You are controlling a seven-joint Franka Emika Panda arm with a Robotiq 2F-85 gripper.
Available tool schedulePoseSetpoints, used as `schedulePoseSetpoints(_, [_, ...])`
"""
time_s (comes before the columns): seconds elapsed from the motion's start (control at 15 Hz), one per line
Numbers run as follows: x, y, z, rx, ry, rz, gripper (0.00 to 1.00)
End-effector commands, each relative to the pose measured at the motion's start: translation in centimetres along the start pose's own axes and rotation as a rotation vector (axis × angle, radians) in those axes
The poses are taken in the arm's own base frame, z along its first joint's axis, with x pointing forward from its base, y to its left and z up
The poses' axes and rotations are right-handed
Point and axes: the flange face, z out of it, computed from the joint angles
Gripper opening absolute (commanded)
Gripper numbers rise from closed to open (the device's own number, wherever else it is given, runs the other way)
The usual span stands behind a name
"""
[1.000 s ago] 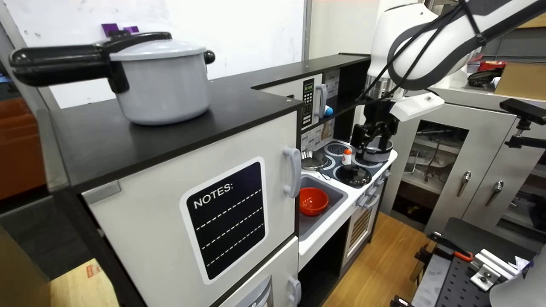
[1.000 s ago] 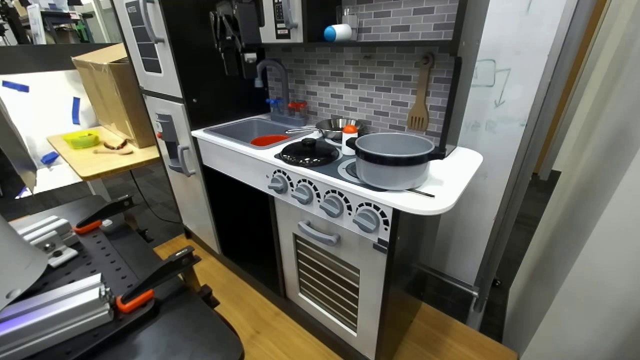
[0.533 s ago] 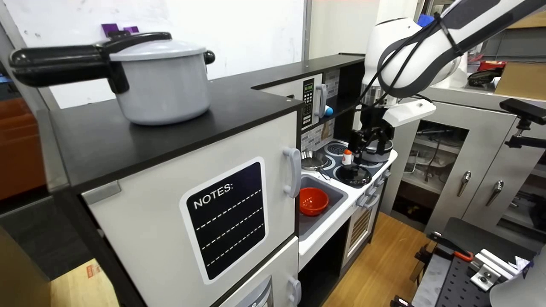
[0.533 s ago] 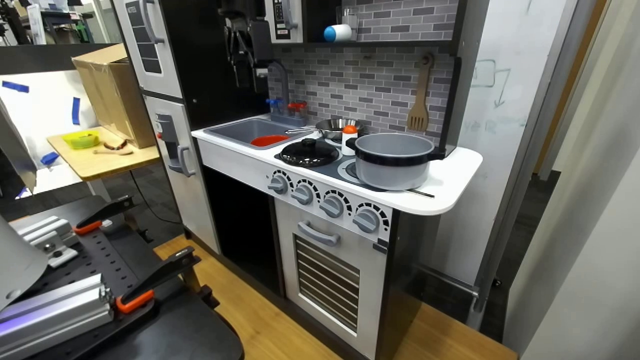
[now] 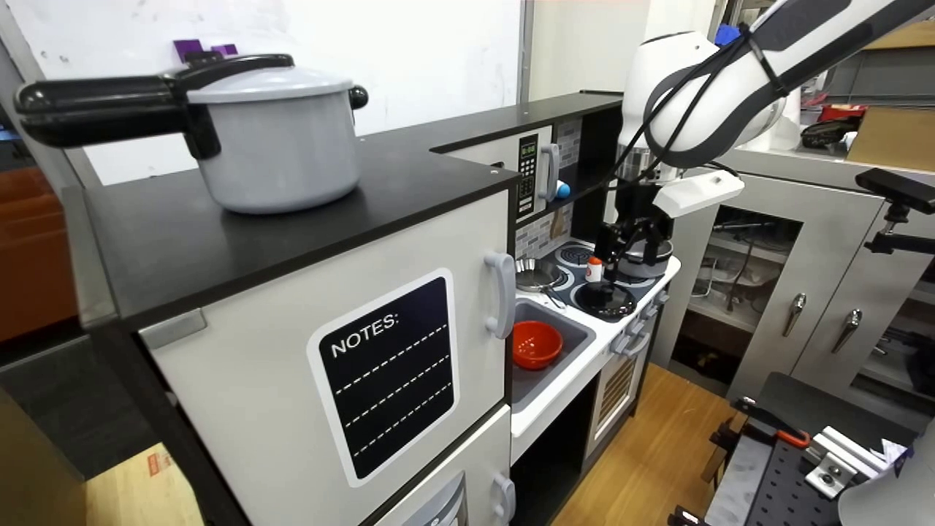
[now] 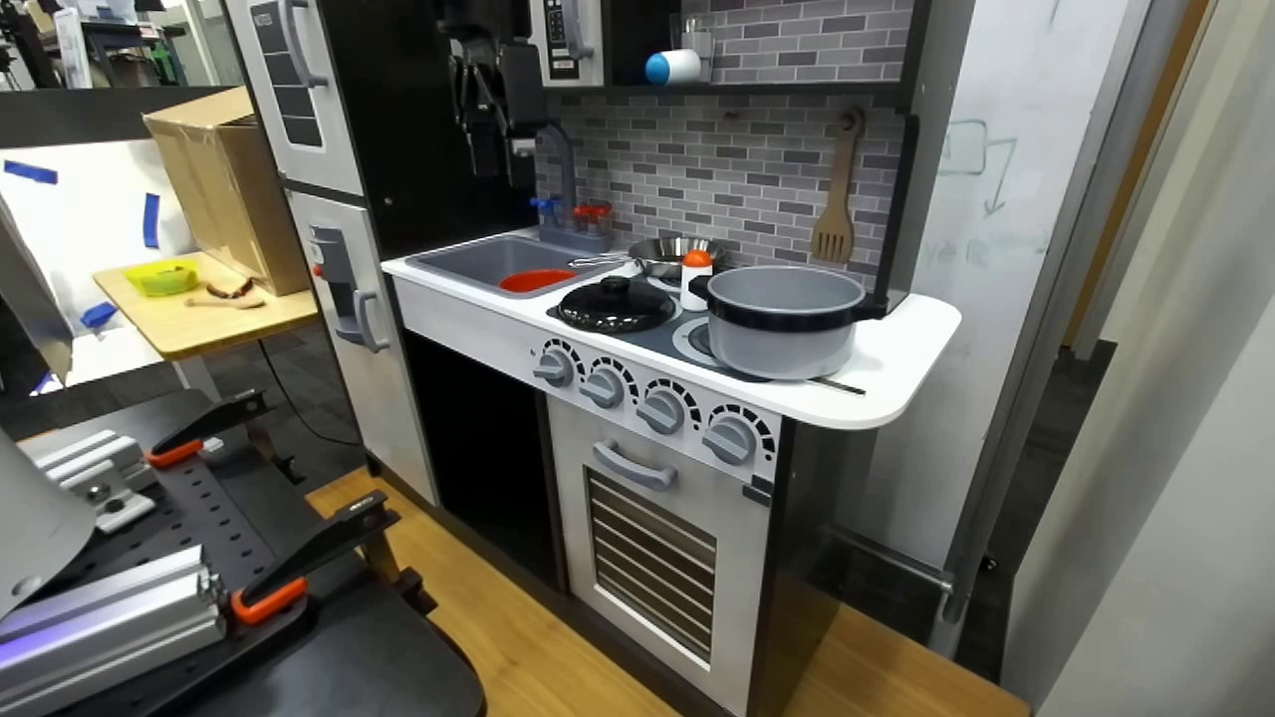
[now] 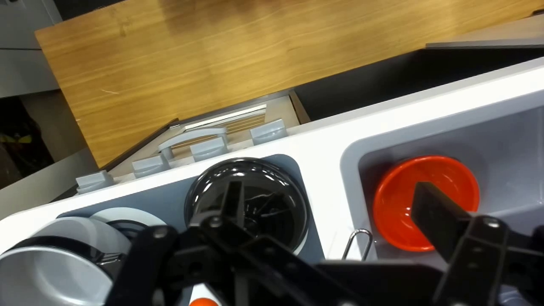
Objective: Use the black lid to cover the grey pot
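Note:
The black lid (image 6: 618, 305) lies knob up on the stove beside the sink; it also shows in an exterior view (image 5: 605, 301) and in the wrist view (image 7: 272, 182). The grey pot (image 6: 787, 344), with a black band and side handles, stands uncovered on the stove's end burner; it also shows in an exterior view (image 5: 652, 269) and the wrist view (image 7: 59, 272). My gripper (image 7: 329, 191) is open and empty, well above the counter. In the wrist view one finger overlaps the lid, the other the red bowl. The gripper also shows in both exterior views (image 5: 628, 263) (image 6: 503, 159).
A red bowl (image 7: 442, 170) sits in the grey sink (image 6: 468, 261). A white shaker with an orange cap (image 6: 694, 284) stands between lid and pot, a steel pan (image 6: 677, 257) behind. The faucet (image 6: 566, 169) rises behind the sink. A big lidded pot (image 5: 281, 146) stands on the cabinet.
Over the past second my gripper has moved a little lower and sideways, to the right in an exterior view; in the last half second it barely moves. The lid and the pot have not moved.

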Motion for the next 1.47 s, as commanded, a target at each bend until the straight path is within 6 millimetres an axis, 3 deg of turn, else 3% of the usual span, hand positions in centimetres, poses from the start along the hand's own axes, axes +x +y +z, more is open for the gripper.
schedulePoseSetpoints(0.0, [-0.4,-0.2,0.3,-0.01,0.008,-0.021,1.0])
schedulePoseSetpoints(0.47, [-0.3,1.2,2.6,-0.013,-0.013,0.0,1.0])
schedulePoseSetpoints(0.87, [1.3,3.2,4.4,0.004,-0.008,0.065,1.0])
schedulePoseSetpoints(1.27, [4.3,5.8,5.4,-0.009,-0.031,0.133,1.0])
schedulePoseSetpoints(1.33, [3.2,5.4,5.3,-0.004,-0.023,0.116,1.0])
schedulePoseSetpoints(1.4, [3.7,5.7,5.3,-0.006,-0.021,0.123,1.0])
